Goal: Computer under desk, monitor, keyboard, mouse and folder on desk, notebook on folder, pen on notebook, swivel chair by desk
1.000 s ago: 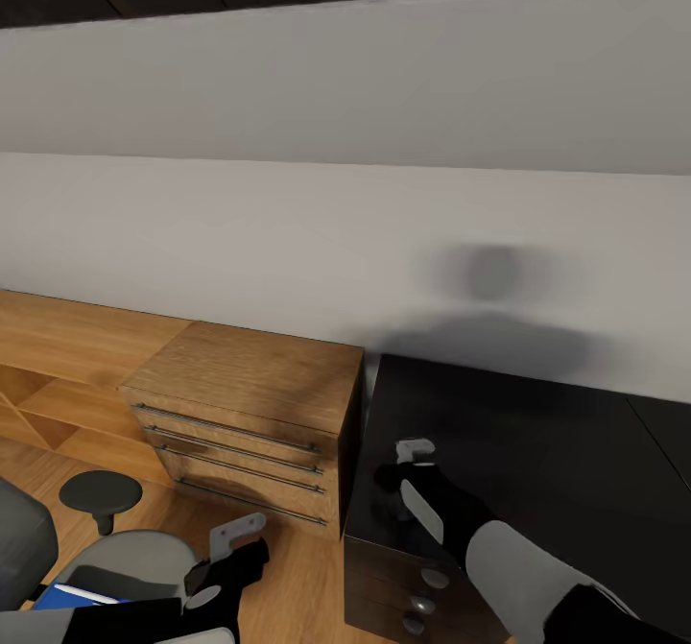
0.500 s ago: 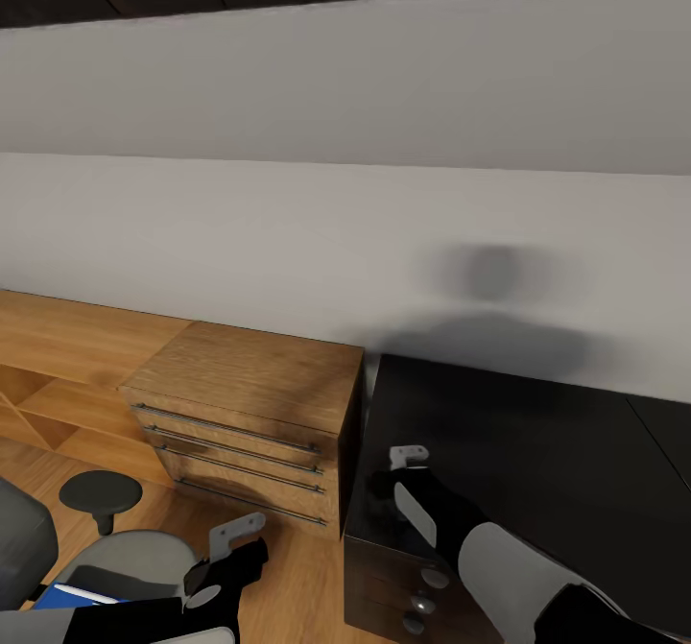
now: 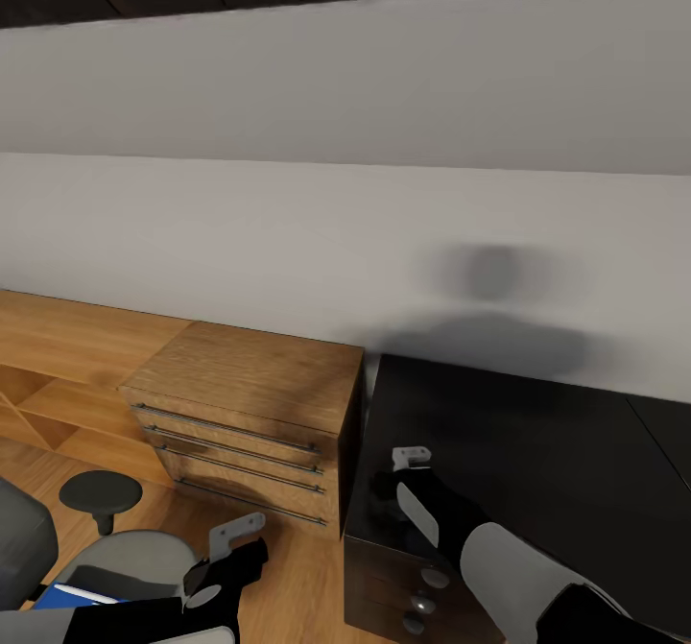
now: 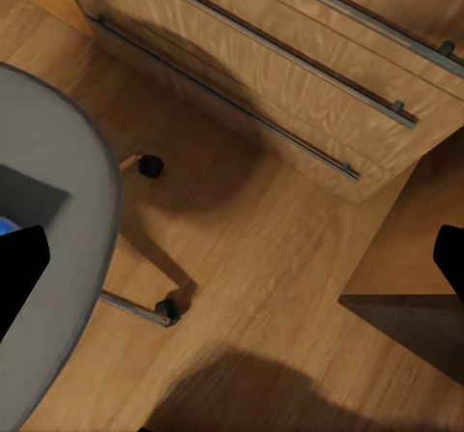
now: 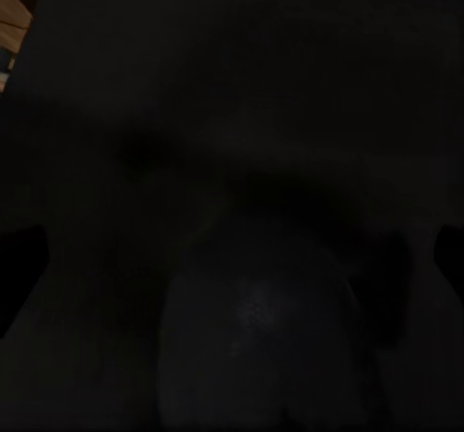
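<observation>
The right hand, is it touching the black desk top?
Cannot tell. In the head view the right hand is over the desk, but no gap or contact shows; the right wrist view is too dark.

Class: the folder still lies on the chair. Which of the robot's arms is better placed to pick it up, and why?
Probably the left. Its hand hangs beside the chair, close to the folder. The right hand is over the desk, farther away.

Soft even light, blurred wall shadow, sharp renders
</observation>
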